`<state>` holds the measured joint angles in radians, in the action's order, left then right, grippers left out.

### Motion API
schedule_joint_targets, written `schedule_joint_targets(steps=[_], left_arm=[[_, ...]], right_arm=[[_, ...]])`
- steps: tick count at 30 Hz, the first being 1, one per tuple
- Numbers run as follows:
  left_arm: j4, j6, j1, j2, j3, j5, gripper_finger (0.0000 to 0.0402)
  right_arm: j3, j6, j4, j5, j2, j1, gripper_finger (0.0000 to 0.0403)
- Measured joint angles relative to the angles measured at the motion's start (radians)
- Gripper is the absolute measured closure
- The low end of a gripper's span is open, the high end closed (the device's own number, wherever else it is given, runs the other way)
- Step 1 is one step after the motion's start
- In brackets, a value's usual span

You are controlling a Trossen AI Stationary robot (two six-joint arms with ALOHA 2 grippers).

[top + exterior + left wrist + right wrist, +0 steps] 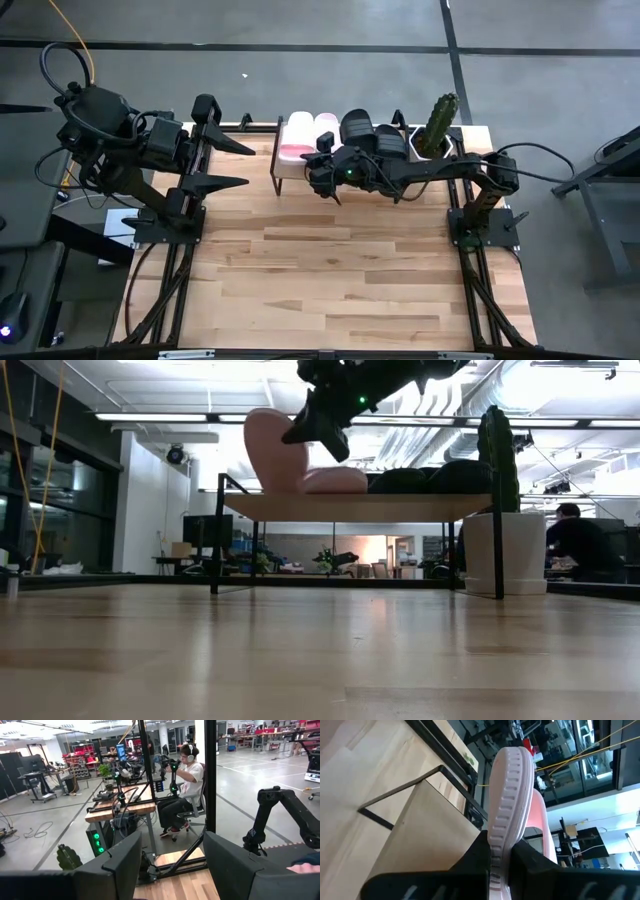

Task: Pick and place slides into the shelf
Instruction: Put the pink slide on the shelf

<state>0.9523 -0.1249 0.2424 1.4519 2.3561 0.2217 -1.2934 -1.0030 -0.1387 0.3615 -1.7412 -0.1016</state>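
Robotics laboratory or workshop. Beyond the wooden table (330, 270): open concrete floor (55, 825), workbenches (120, 810) carrying further arm rigs, red parts racks (80, 762), ceiling strip lights (170, 417), a seated person (182, 790) wearing headphones.

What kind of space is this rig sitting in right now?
Likely a robotics lab or workshop: a seated person with headphones works at another arm rig, parts racks line the back wall, and strip lights hang over an open floor.
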Motion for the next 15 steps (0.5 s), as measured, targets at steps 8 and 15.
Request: schedule_joint_targets(steps=[8, 15], left_arm=[[-0.008, -0.002, 0.000, 0.015, 0.000, 0.000, 0.0202], [-0.007, -0.002, 0.000, 0.025, -0.001, -0.002, 0.0202]], right_arm=[[-0.001, 0.008, -0.047, -0.044, 0.000, 0.028, 0.0398], [-0.001, -0.005, -0.039, 0.006, 0.000, 0.032, 0.0398]])
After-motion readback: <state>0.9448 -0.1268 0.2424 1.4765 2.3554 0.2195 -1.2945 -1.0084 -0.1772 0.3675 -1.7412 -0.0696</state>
